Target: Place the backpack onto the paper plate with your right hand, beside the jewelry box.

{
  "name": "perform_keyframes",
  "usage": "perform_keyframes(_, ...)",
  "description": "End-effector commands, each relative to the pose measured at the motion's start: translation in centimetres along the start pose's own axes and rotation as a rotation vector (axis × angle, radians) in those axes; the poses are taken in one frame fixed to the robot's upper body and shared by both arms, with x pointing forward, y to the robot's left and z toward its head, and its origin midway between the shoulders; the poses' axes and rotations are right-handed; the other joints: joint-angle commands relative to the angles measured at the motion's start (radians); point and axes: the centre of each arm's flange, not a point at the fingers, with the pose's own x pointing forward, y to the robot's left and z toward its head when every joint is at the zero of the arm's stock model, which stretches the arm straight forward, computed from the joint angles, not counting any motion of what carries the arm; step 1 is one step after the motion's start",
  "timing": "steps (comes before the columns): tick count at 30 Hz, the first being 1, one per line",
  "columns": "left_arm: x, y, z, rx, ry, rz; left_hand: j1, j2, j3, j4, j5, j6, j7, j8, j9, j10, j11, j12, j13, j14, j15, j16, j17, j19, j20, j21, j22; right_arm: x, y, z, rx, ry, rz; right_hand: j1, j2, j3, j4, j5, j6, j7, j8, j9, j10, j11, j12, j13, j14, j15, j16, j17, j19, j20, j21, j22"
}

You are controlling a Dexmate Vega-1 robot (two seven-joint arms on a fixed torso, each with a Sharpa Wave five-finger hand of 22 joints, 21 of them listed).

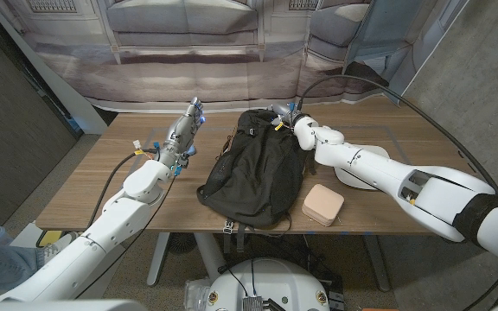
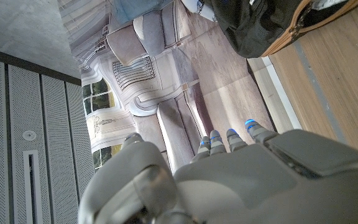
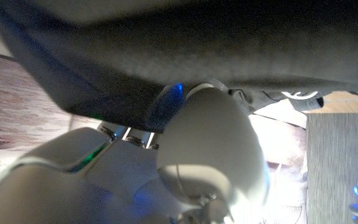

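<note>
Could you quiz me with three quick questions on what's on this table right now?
1. True or false: the backpack lies between the robot's two hands.
2. Which hand is at the backpack's top end? A) left hand B) right hand
3. Fill in: the jewelry box sits at the table's ____ edge, beside the backpack.

Key: 1 true. 2 B; it grips the fabric. 3 near. The paper plate shows partly behind the right arm.

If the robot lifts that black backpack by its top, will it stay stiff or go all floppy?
Probably floppy: the backpack is soft dark fabric lying slumped and creased on the table. Its straps would likely dangle. It looks fairly flat, so perhaps not heavy, though that's a guess. The right hand is at its top end.
</note>
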Motion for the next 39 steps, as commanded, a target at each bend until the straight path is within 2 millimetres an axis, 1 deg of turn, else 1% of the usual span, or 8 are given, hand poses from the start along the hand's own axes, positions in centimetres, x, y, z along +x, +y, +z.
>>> perform_keyframes(1, 0.0, 0.0, 0.2, 0.008, -0.003, -0.003, 0.004, 0.009, -0.009, 0.002, -0.004, 0.001, -0.004, 0.000, 0.004, 0.002, 0.003, 0.003, 0.004, 0.004, 0.005, 0.000, 0.005, -0.001, 0.007, 0.003, 0.004, -0.6, -0.5, 0.3, 0.039, -0.046, -0.072, 0.026, 0.003, -0.007, 0.001, -0.004, 0.012, 0.002, 0.015, 0.019, 0.030, 0.002, 0.017, 0.023, 0.053, -0.165, 0.007, 0.016, 0.004, -0.114, 0.036, 0.022)
perform_keyframes(4, 0.0, -0.1, 0.1, 0.006, -0.003, -0.003, 0.004, 0.009, -0.009, 0.002, -0.004, 0.001, -0.004, 0.000, 0.004, 0.002, 0.004, 0.003, 0.004, 0.004, 0.005, -0.001, 0.005, -0.001, 0.007, 0.003, 0.004, -0.6, -0.6, 0.4, 0.039, -0.050, -0.069, 0.035, 0.001, -0.011, 0.002, -0.005, 0.022, 0.005, 0.026, 0.033, 0.038, -0.002, 0.024, 0.039, 0.063, -0.165, 0.008, 0.028, 0.000, -0.115, 0.060, 0.035)
perform_keyframes(5, -0.1, -0.1, 0.1, 0.004, -0.003, -0.003, 0.004, 0.009, -0.010, 0.002, -0.004, 0.001, -0.004, 0.000, 0.004, 0.001, 0.002, 0.003, 0.004, 0.004, 0.005, -0.001, 0.005, -0.001, 0.007, 0.003, 0.004, -0.6, -0.6, 0.4, 0.038, -0.051, -0.067, 0.040, 0.001, -0.012, 0.002, -0.006, 0.026, 0.006, 0.031, 0.041, 0.042, -0.009, 0.027, 0.048, 0.069, -0.165, 0.009, 0.035, -0.002, -0.115, 0.072, 0.041)
perform_keyframes(15, 0.0, 0.0, 0.4, 0.007, -0.008, -0.006, 0.005, 0.010, -0.011, 0.002, -0.005, 0.002, -0.003, 0.000, 0.004, 0.000, 0.002, 0.002, 0.004, 0.004, 0.005, -0.001, 0.005, -0.001, 0.008, 0.002, 0.004, -1.0, -1.1, 1.1, 0.034, -0.065, -0.080, 0.059, 0.003, -0.017, 0.003, -0.007, 0.031, 0.003, 0.047, 0.069, 0.046, -0.009, 0.034, 0.083, 0.084, -0.165, 0.009, 0.062, -0.015, -0.115, 0.119, 0.066)
perform_keyframes(20, 0.1, -0.1, 0.5, 0.006, -0.013, -0.016, 0.006, 0.010, -0.012, 0.002, -0.005, 0.000, -0.003, -0.001, 0.004, -0.001, 0.005, 0.002, 0.004, 0.003, 0.005, -0.002, 0.005, 0.000, 0.007, 0.003, 0.004, -1.2, -1.7, 1.4, 0.022, -0.071, -0.099, 0.062, 0.008, -0.020, 0.008, -0.008, 0.024, 0.001, 0.050, 0.081, 0.047, -0.012, 0.035, 0.098, 0.090, -0.164, 0.008, 0.076, -0.016, -0.114, 0.145, 0.078)
perform_keyframes(27, 0.3, -0.2, 0.5, 0.009, -0.014, -0.022, 0.007, 0.011, -0.013, 0.001, -0.005, 0.001, -0.002, -0.002, 0.004, -0.002, 0.008, 0.001, 0.004, 0.002, 0.006, -0.002, 0.005, -0.001, 0.007, 0.002, 0.004, -1.7, -2.6, 1.7, 0.024, -0.082, -0.118, 0.063, 0.010, -0.023, 0.010, -0.009, 0.020, 0.005, 0.053, 0.091, 0.050, -0.011, 0.037, 0.110, 0.097, -0.164, 0.009, 0.088, -0.021, -0.115, 0.165, 0.087)
perform_keyframes(32, 0.5, -0.3, 0.7, 0.014, -0.018, -0.026, 0.008, 0.012, -0.014, 0.001, -0.005, 0.001, -0.002, -0.002, 0.004, -0.003, 0.002, 0.000, 0.004, 0.001, 0.006, -0.002, 0.005, -0.001, 0.007, 0.002, 0.004, -2.1, -3.0, 1.9, 0.026, -0.089, -0.131, 0.066, 0.011, -0.023, 0.010, -0.009, 0.019, 0.003, 0.054, 0.095, 0.048, -0.012, 0.035, 0.117, 0.097, -0.164, 0.006, 0.093, -0.025, -0.115, 0.175, 0.091)
perform_keyframes(39, 0.7, -0.3, 0.8, 0.015, -0.023, -0.032, 0.009, 0.013, -0.015, 0.001, -0.006, 0.001, -0.001, -0.002, 0.004, -0.003, 0.004, 0.000, 0.004, 0.001, 0.007, -0.002, 0.005, -0.002, 0.007, 0.001, 0.004, -2.6, -3.8, 2.2, 0.025, -0.089, -0.145, 0.076, 0.016, -0.021, 0.008, -0.009, 0.025, -0.001, 0.053, 0.094, 0.051, -0.009, 0.036, 0.127, 0.101, -0.164, 0.003, 0.100, -0.033, -0.116, 0.190, 0.097)
